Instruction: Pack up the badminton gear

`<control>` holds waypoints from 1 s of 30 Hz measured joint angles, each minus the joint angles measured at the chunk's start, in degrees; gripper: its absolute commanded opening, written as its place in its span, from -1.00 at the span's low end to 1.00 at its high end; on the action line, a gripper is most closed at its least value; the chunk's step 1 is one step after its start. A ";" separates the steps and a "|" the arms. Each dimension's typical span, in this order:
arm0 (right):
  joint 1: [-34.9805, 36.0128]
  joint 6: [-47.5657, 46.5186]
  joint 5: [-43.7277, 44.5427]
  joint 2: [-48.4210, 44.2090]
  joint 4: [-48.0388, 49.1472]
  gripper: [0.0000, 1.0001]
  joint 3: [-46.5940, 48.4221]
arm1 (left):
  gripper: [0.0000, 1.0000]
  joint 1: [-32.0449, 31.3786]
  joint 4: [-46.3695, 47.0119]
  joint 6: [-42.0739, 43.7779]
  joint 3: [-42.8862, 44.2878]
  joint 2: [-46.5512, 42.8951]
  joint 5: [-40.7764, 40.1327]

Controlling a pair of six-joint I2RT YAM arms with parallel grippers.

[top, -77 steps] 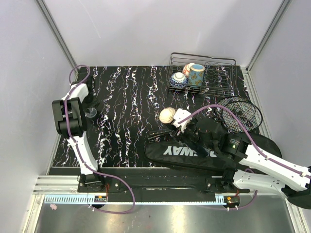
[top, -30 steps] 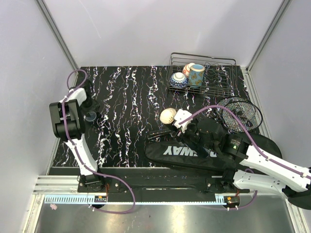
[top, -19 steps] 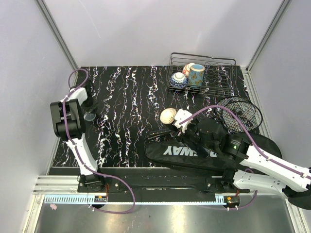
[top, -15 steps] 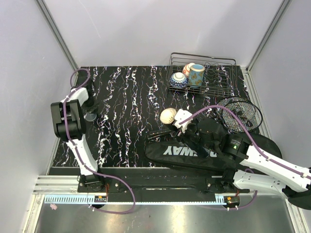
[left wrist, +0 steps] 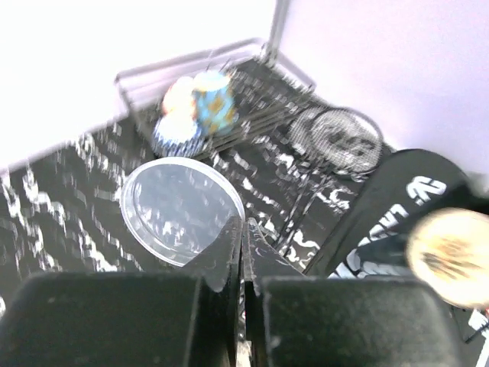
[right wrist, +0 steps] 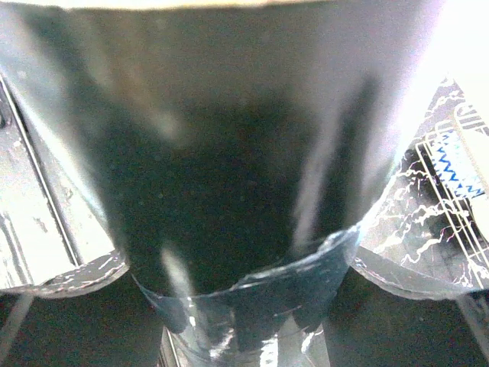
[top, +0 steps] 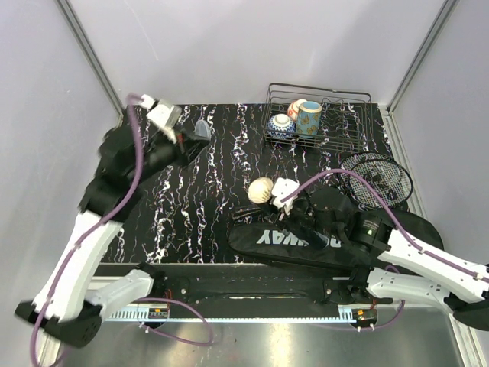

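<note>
My left gripper (top: 194, 134) is raised over the back of the table, shut on the rim of a clear round lid (top: 202, 128). In the left wrist view the lid (left wrist: 182, 210) sticks out past the closed gripper (left wrist: 243, 231). My right gripper (top: 288, 197) is shut on the dark tube, whose pale round end (top: 260, 189) points left. The tube (right wrist: 229, 153) fills the right wrist view between the fingers (right wrist: 53, 252). The black bag (top: 328, 241) lies under the right arm. Two racket heads (top: 376, 177) rest at the bag's far right.
A wire basket (top: 359, 122) with painted cups (top: 309, 116) stands at the back right, and appears in the left wrist view (left wrist: 252, 92) too. Grey walls close off the table's left, back and right sides.
The left gripper closed on the lid, then the arm rose and swung from the left edge toward the back middle with it. The right arm and tube barely moved.
</note>
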 measured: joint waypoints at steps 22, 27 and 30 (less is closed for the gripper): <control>0.00 -8.72 -4.92 10.62 -12.59 -0.32 10.21 | -1.00 -20.26 -16.68 21.31 2.38 -2.84 17.73; 0.00 -8.98 -4.39 12.13 -13.11 -0.31 10.21 | -1.00 -21.11 -16.76 21.57 3.19 -4.13 18.53; 0.00 -8.98 -4.22 12.15 -13.09 -0.32 10.23 | -1.00 -22.18 -17.79 21.73 4.17 -4.15 18.64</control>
